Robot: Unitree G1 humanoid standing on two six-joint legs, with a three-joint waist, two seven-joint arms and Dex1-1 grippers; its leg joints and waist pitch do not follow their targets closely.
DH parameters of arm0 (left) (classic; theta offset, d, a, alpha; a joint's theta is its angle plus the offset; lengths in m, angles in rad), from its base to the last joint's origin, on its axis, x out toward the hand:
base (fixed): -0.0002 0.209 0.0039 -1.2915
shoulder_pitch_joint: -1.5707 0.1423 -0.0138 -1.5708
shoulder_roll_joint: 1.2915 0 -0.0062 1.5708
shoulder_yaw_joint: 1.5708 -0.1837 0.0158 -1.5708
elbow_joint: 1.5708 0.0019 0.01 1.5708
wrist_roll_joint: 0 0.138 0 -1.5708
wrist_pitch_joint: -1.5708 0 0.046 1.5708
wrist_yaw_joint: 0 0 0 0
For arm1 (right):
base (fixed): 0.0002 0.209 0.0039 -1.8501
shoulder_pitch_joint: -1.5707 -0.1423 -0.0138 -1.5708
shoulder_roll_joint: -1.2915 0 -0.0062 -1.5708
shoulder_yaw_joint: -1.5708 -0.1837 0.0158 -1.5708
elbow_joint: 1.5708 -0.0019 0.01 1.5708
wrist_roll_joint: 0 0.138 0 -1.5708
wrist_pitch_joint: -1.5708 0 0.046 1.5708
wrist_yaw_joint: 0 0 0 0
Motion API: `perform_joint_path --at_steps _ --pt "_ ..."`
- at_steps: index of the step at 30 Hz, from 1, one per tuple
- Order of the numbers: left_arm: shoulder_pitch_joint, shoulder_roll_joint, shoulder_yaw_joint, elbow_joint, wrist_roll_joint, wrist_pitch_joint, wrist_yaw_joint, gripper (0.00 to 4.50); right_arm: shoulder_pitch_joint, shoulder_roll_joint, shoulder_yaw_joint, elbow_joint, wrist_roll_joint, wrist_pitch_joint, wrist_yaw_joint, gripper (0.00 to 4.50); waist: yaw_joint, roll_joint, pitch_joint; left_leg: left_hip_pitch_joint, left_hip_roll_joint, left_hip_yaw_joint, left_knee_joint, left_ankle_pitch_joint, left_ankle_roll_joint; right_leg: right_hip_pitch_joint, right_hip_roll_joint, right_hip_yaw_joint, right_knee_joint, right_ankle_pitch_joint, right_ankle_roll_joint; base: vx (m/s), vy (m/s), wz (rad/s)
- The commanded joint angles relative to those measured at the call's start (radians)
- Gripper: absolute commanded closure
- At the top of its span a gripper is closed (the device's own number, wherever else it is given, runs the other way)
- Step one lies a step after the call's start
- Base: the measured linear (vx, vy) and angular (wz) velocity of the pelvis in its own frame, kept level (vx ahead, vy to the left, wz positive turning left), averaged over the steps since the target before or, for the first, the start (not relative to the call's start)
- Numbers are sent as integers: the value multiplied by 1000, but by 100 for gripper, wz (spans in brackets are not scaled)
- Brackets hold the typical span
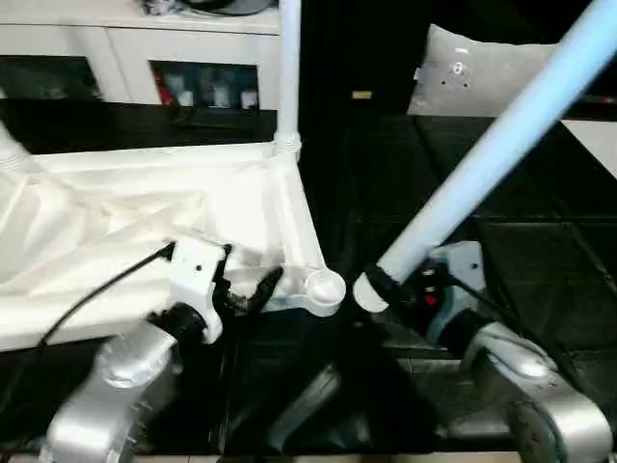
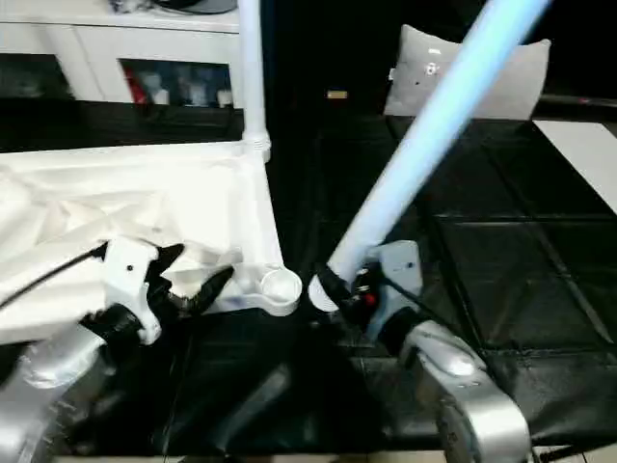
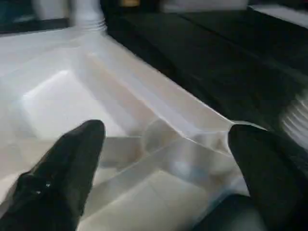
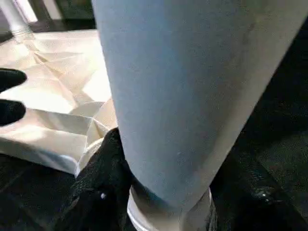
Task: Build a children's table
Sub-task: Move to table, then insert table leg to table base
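The children's table top (image 1: 145,222) lies upside down on the left, ribbed underside up. One white leg (image 1: 287,77) stands upright in its far right corner socket, and the base of another leg (image 1: 10,149) shows at the left edge. The near right corner socket (image 1: 325,287) holds nothing. My left gripper (image 1: 249,270) is open, its fingers (image 3: 72,159) straddling the top's near rim just left of that socket. My right gripper (image 1: 386,285) is shut on the thick end of a loose leg (image 1: 501,135). That leg slants up to the right, its end just right of the socket.
A white cabinet with shelves (image 1: 125,58) runs along the back. A grey cushion (image 1: 472,77) leans at the back right, and a flat white board (image 1: 598,135) lies at the right edge. A black cover lies over the work table on the right.
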Motion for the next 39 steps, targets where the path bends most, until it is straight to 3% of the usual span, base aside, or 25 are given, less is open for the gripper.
perform_joint_path --at_steps 1,2,3,4,5,6,7,9,11,12,13,14,15,16,17,18,20,21,22,23,25,28,33,36,39 --pt "-23 59 -37 33 -10 11 -111 0 -6 -14 -6 8 8 -32 22 260 5 9 -44 41 135 -52 -91 -169 -4 26 -121 43 -72 148 -178 -64 -26 3" --pt "-29 73 -42 43 -18 10 -141 0 -8 -16 -4 13 0 -40 21 260 2 12 -38 44 142 -51 -102 -240 -20 16 -118 46 -75 35 -212 -69 -12 3" --pt "-37 91 -49 56 -30 8 -185 0 -11 -20 -1 19 -8 -53 20 260 1 12 -33 44 140 -46 -107 -313 -43 9 -119 49 -83 -78 -230 -84 -3 2" --pt "-75 148 -89 103 -18 -11 -287 0 -19 -47 2 18 33 31 49 260 2 8 -27 45 134 -39 -106 -371 -62 4 -127 57 -95 -196 -231 -84 -3 2" --pt "-100 170 -109 135 2 -41 -327 0 -20 -62 7 17 44 43 72 260 6 8 -24 47 131 -37 -105 -394 -67 -1 -130 62 -102 -261 -222 -92 3 3" --pt "-116 183 -121 156 15 -62 -353 27 -21 -72 10 18 50 46 87 260 9 11 -23 53 132 -35 -101 -421 -83 -8 -138 68 -110 -351 -208 -73 14 -1" --pt "-165 189 -135 215 32 -102 -386 27 -17 -96 25 20 36 39 106 260 8 8 -24 45 135 -36 -107 -421 -89 -5 -139 65 -113 -381 -195 -99 32 -4" --pt "-201 199 -148 251 30 -118 -421 34 -14 -107 32 21 27 36 118 260 12 9 -30 46 140 -36 -113 -406 -98 -10 -134 60 -104 -321 -195 -27 15 -3" --pt "-247 216 -172 295 31 -125 -472 63 -11 -102 29 25 20 15 124 260 7 6 -32 33 140 -35 -120 -379 -94 -3 -133 55 -95 -245 -208 0 0 0" --pt "-249 216 -173 298 31 -126 -474 73 -11 -101 29 26 20 14 124 260 8 6 -38 35 139 -31 -118 -359 -87 -5 -133 52 -90 -218 -208 0 0 0" --pt "-328 214 -209 393 50 -163 -548 77 -12 -87 18 37 18 -17 115 260 8 7 -44 34 140 -29 -116 -333 -80 -1 -135 51 -87 -182 -215 0 0 0" --pt "-358 209 -220 429 58 -179 -573 81 -14 -85 16 40 17 -26 110 260 13 12 -44 41 137 -20 -114 -315 -71 -12 -134 53 -92 -176 -213 0 0 0" --pt "-384 207 -233 465 64 -193 -596 92 -16 -87 15 42 20 -26 108 260 13 14 -43 41 138 -17 -113 -320 -74 -14 -136 54 -90 -161 -224 0 0 0" --pt "-408 203 -244 503 73 -210 -619 107 -18 -91 16 43 22 -24 109 260 13 10 -46 33 141 -18 -116 -296 -68 -5 -136 51 -84 -112 -233 0 0 0" --pt "-408 203 -244 503 73 -210 -619 117 -18 -91 16 43 22 -24 109 260 14 10 -45 34 142 -17 -116 -288 -63 -7 -135 50 -84 -95 -235 0 0 0" --pt "-435 196 -258 548 83 -223 -644 120 -19 -94 13 40 25 -21 108 260 12 17 -47 39 141 -13 -115 -274 -57 -11 -132 50 -81 -42 -244 0 0 0" --pt "-480 189 -278 627 97 -251 -682 133 -16 -96 6 32 26 -16 108 260 15 15 -56 37 143 -9 -109 -208 -33 -2 -136 48 -72 68 -263 0 0 0" --pt "-495 188 -283 656 102 -263 -693 155 -13 -97 2 27 26 -18 108 260 14 23 -65 37 142 -6 -102 -133 -11 2 -135 45 -63 184 -274 0 0 0" --pt "-500 188 -285 667 104 -268 -697 159 -11 -97 1 25 25 -19 107 260 13 17 -69 34 140 -1 -91 -54 27 3 -132 43 -55 302 -285 0 0 0" --pt "-541 188 -298 741 117 -284 -732 159 3 -105 -12 13 25 -25 111 260 15 16 -67 29 138 0 -89 -30 47 4 -135 42 -54 332 -289 0 0 0" --pt "-558 190 -309 771 126 -290 -753 162 7 -111 -16 15 20 -30 112 260 20 26 -65 30 140 3 -88 -48 67 5 -141 41 -57 316 -300 0 0 0" --pt "-571 192 -316 793 135 -292 -772 196 7 -121 -19 20 11 -37 109 260 25 25 -58 33 152 3 -99 -153 42 4 -141 41 -64 174 -328 0 0 0" --pt "-592 186 -327 856 173 -328 -766 238 -2 -116 -20 25 7 -34 98 260 27 27 -52 38 155 9 -104 -231 1 -3 -142 49 -75 38 -328 0 0 0" --pt "-602 178 -326 892 189 -340 -761 260 -1 -109 -13 19 9 -25 91 260 28 26 -52 38 157 11 -106 -237 -13 -6 -142 50 -76 8 -319 0 0 0" --pt "-608 168 -311 910 187 -342 -756 284 -2 -107 -5 21 9 -20 87 260 27 27 -55 38 159 12 -108 -216 -14 -7 -140 48 -71 54 -317 0 0 0"
